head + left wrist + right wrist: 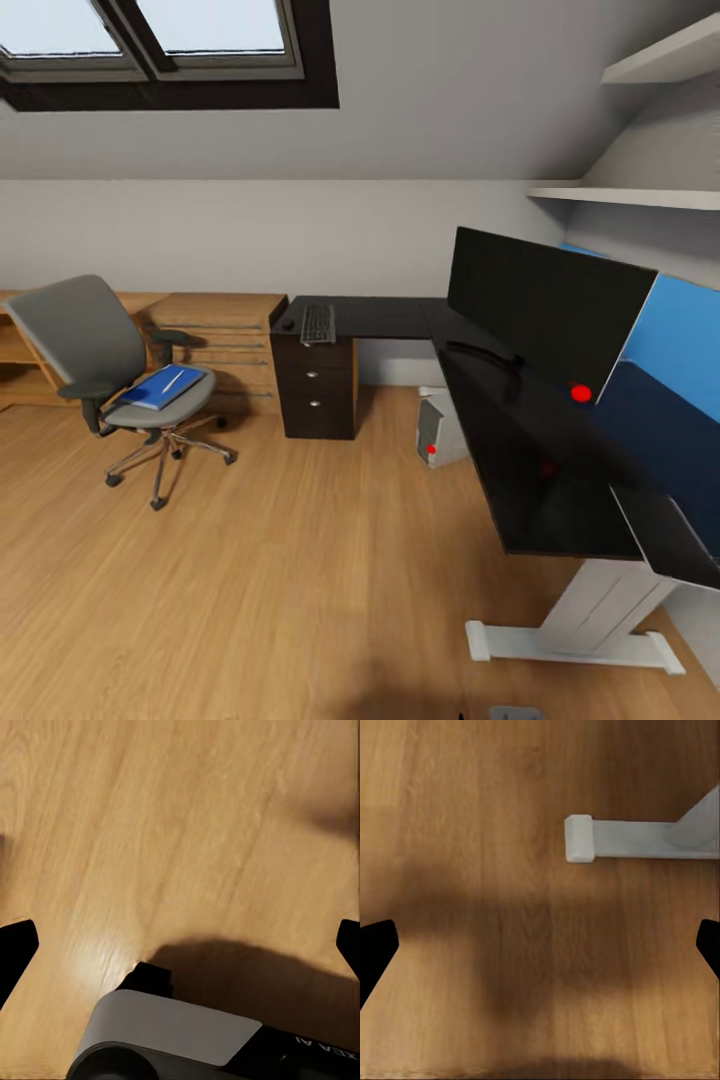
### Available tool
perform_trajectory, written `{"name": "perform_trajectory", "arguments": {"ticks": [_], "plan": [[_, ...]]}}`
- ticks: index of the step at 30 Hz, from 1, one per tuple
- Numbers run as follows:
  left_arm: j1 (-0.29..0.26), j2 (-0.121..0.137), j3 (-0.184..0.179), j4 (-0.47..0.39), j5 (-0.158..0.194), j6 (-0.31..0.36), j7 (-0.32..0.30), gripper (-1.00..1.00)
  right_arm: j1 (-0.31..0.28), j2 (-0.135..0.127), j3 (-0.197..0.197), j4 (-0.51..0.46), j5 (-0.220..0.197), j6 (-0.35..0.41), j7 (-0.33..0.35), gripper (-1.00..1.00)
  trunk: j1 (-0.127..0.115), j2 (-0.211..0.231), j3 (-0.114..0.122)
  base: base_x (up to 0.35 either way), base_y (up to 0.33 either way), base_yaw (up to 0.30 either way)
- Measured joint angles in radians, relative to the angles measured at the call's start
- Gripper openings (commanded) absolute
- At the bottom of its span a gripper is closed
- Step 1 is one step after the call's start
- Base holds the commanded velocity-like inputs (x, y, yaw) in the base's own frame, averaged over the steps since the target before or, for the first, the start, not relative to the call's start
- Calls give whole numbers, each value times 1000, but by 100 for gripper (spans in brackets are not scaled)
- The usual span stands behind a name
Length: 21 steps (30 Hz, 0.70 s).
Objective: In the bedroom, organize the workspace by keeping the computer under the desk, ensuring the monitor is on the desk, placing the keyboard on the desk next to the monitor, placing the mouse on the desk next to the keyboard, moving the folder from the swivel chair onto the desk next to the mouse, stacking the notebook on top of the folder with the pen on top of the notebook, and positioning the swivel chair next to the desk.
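The grey swivel chair (95,365) stands at the left, well apart from the black L-shaped desk (395,318). On its seat lies the blue folder (158,389) with a thin pale pen (173,380) on top; the notebook is too small to make out. The keyboard (317,323) and the mouse (288,324) lie on the desk's far wing. The monitor (545,305) stands on the near wing. Under the desk sits the grey computer (438,430). My left gripper (180,949) and right gripper (540,952) both hang open over the wood floor, holding nothing.
A black drawer unit (318,392) carries the desk's far wing, and a white pedestal leg (590,620) with its foot (637,838) carries the near one. Low light-wood shelving (225,335) runs along the back wall. Wall shelves (630,195) hang at the upper right.
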Motion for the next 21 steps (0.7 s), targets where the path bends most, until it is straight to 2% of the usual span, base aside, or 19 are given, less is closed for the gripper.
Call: {"name": "perform_trajectory", "arguments": {"ticks": [21], "plan": [[0, 1, 0, 1, 0, -3, 0, 100, 1, 0, 0, 0, 0, 0, 0, 100, 0, 0, 0, -241, -257, 0]]}}
